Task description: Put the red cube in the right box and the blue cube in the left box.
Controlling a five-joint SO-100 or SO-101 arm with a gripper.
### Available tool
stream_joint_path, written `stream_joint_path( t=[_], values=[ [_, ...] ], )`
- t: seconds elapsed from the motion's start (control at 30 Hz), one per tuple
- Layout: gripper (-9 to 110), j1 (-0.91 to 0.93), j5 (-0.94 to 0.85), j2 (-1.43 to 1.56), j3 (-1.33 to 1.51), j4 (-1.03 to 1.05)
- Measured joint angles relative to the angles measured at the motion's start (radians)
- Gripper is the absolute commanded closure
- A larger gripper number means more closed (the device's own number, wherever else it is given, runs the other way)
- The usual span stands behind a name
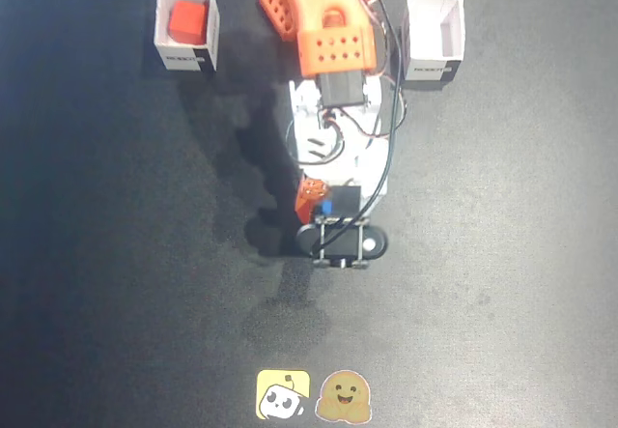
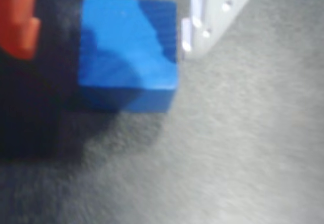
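Observation:
The blue cube (image 2: 129,52) sits on the dark mat between my jaws in the wrist view. In the fixed view only a sliver of it (image 1: 327,206) shows under the arm. My gripper (image 1: 323,208) is low at the mat's middle and open around the cube. In the wrist view (image 2: 106,34) the white finger (image 2: 202,16) touches the cube's right side. The orange finger (image 2: 17,24) stands off its left side with a dark gap. The red cube (image 1: 186,20) lies inside the white box (image 1: 183,58) at top left. The white box (image 1: 432,66) at top right is empty.
The orange arm base (image 1: 323,13) stands at top centre between the two boxes, with cables hanging on its right. Two stickers (image 1: 314,396) lie on the mat near the bottom edge. The dark mat (image 1: 502,254) spreads to both sides.

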Motion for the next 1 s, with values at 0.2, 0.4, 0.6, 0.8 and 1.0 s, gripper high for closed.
stream_joint_path(
  t=[0.2, 0.4, 0.6, 0.8, 1.0],
  values=[
    [78, -0.015, 0.000, -0.041, -0.002, -0.029],
    [79, -0.021, 0.029, -0.098, -0.002, -0.080],
    [88, -0.031, 0.046, -0.127, 0.002, -0.135],
    [94, -0.031, 0.044, -0.138, 0.003, -0.155],
    [93, -0.032, 0.057, -0.121, 0.003, -0.104]
  ],
)
